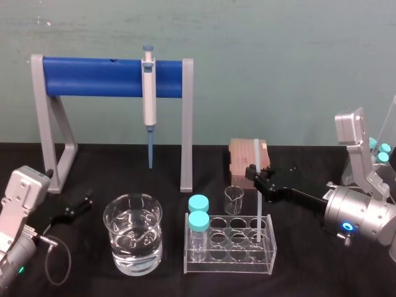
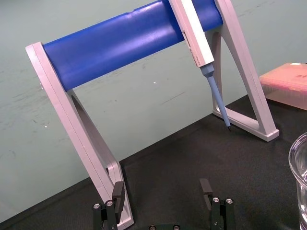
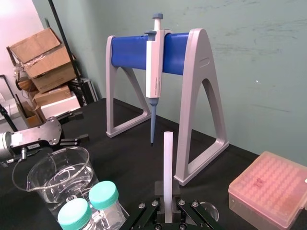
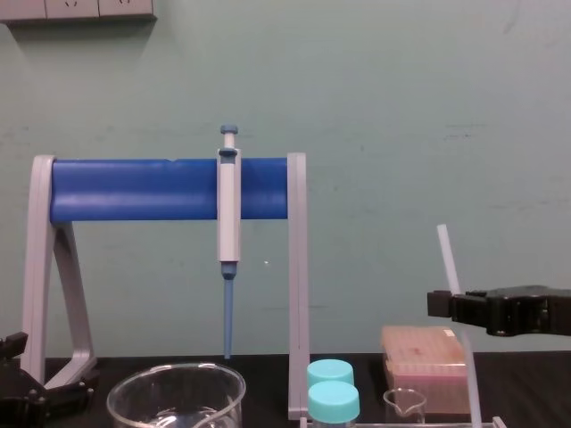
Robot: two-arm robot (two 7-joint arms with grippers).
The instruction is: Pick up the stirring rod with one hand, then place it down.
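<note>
Head view: right end effector [image 1: 254, 174] grips the upright stirring rod [image 1: 256, 210].

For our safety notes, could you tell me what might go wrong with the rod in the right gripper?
1. The translucent white stirring rod has its lower end in the clear plastic tube rack; pulling sideways before lifting clear might tip it.
2. The right gripper pinches the thin rod at one spot, so it may pivot or slip.
3. The small glass beaker behind the rack could be knocked.
The left gripper lies open at far left.
</note>
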